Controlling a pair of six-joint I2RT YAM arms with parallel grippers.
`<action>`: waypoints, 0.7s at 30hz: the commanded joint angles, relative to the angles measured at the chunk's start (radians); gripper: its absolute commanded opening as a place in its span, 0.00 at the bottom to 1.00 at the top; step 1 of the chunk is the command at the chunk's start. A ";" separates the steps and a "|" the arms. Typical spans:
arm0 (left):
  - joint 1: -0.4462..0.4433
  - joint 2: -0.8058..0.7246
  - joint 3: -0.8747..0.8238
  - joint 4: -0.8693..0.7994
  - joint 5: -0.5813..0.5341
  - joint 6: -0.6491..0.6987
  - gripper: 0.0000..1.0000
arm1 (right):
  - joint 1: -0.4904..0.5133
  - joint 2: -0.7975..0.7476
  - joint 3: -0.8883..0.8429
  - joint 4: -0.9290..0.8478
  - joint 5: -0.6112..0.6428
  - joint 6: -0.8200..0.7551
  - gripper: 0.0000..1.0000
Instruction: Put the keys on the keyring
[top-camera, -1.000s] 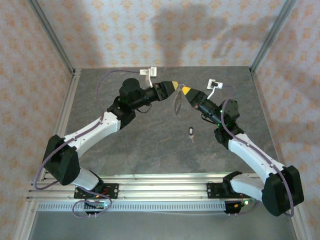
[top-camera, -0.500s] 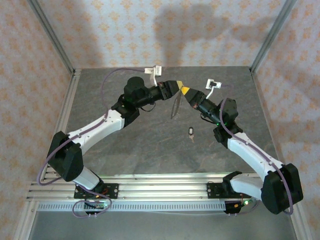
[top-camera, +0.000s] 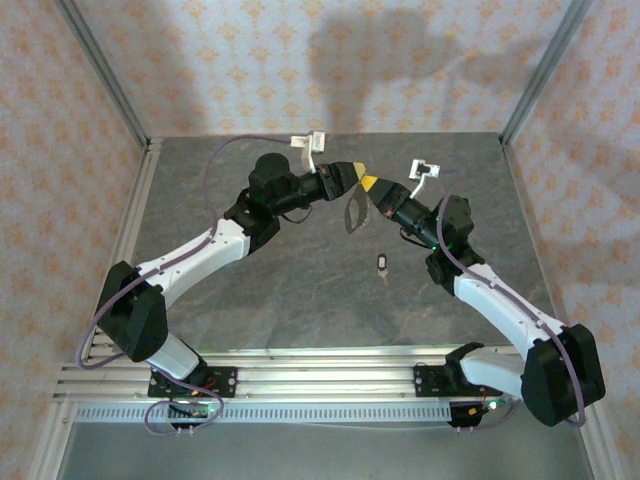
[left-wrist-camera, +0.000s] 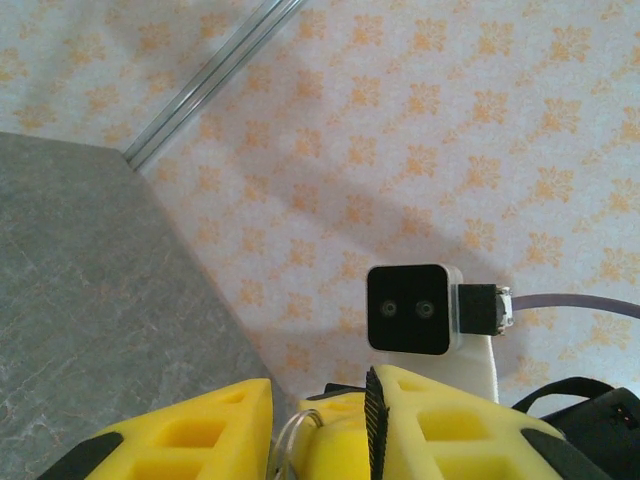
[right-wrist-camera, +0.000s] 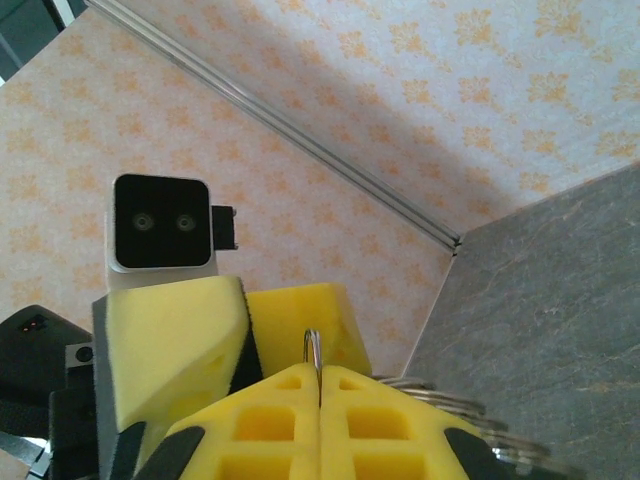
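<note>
Above the far middle of the grey table (top-camera: 300, 300), the two yellow-tipped grippers are held tip to tip. The right gripper (top-camera: 368, 181) is seen closed. In the right wrist view a thin wire of the keyring (right-wrist-camera: 313, 350) is pinched upright in the seam between its fingers, and further silvery coils are shown just to the right of them. In the top view the keyring (top-camera: 354, 212) is seen hanging below the meeting tips; whether its lower end reaches the table cannot be told. The left gripper (top-camera: 350, 172) is held with its fingers (left-wrist-camera: 190, 435) parted. In the left wrist view a pale curve of wire is seen in the gap, close to the left-hand finger and beside a yellow tip of the right gripper. Whether the wire is touched by the left fingers cannot be told. The key (top-camera: 384, 264), dark-headed with a short pale blade, is seen lying flat on the table, nearer the arms' bases than the grippers and near the right arm. It is apart from the keyring and is held by neither gripper. Patterned walls are seen behind the fingers in both wrist views.
</note>
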 joint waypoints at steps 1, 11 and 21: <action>-0.014 0.002 0.001 0.045 0.028 0.024 0.32 | 0.004 0.000 0.042 0.031 0.005 -0.017 0.00; -0.014 -0.013 -0.029 0.020 0.034 0.049 0.32 | -0.011 -0.005 0.042 0.027 0.013 -0.011 0.00; -0.014 -0.007 -0.037 0.020 0.032 0.056 0.26 | -0.019 -0.004 0.040 0.031 0.005 -0.004 0.00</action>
